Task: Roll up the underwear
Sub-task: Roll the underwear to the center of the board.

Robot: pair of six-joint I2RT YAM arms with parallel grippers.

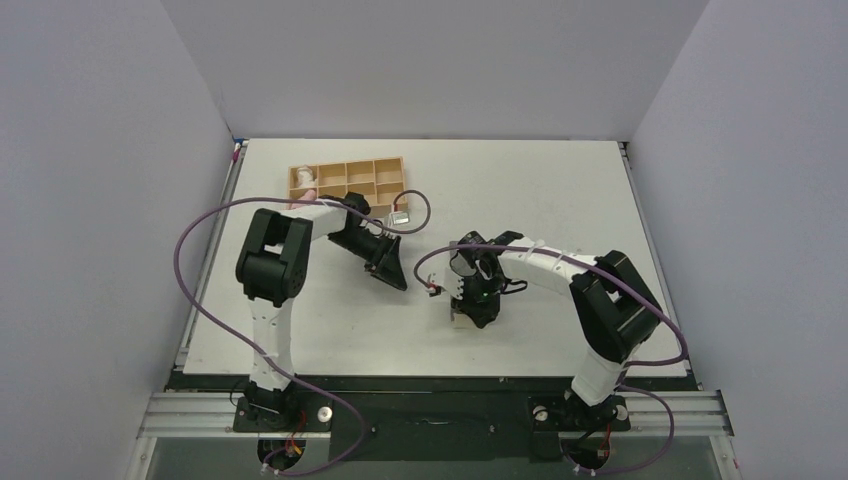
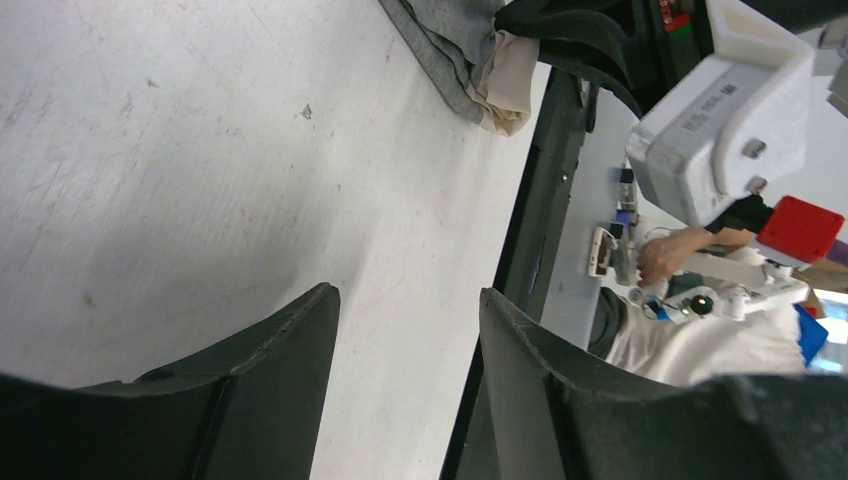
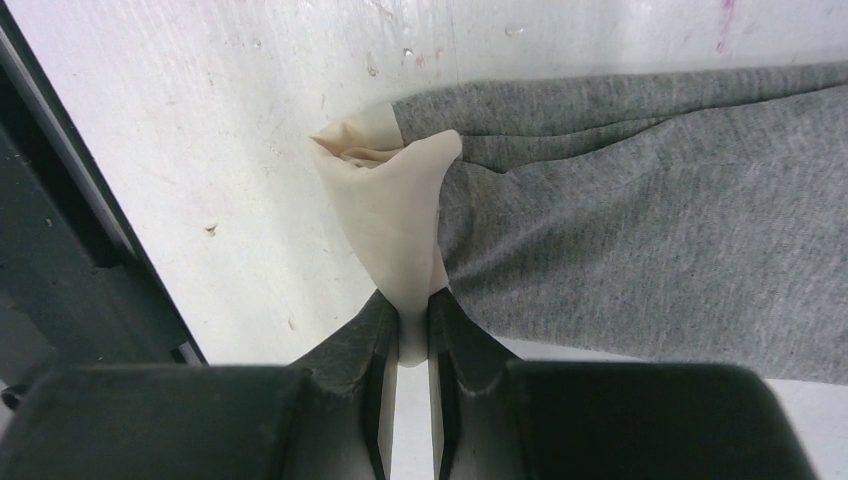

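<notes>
The underwear [image 3: 650, 180] is dark grey fabric with a pale beige strip [image 3: 400, 200], lying bunched on the white table. My right gripper [image 3: 408, 305] is shut on the beige strip at the garment's edge. In the top view the right gripper [image 1: 470, 303] stands over the garment and hides most of it; only a beige bit [image 1: 458, 319] shows. My left gripper [image 1: 396, 279] is open and empty, well to the left of the garment. In the left wrist view the left gripper [image 2: 408, 295] points across bare table, and the underwear [image 2: 450, 40] lies at the top edge.
A wooden compartment tray [image 1: 392, 166] stands at the back left, with a pinkish cloth roll [image 1: 306, 194] in its left end, partly behind the left arm. The table's near edge [image 2: 520, 300] shows as a dark strip in the left wrist view.
</notes>
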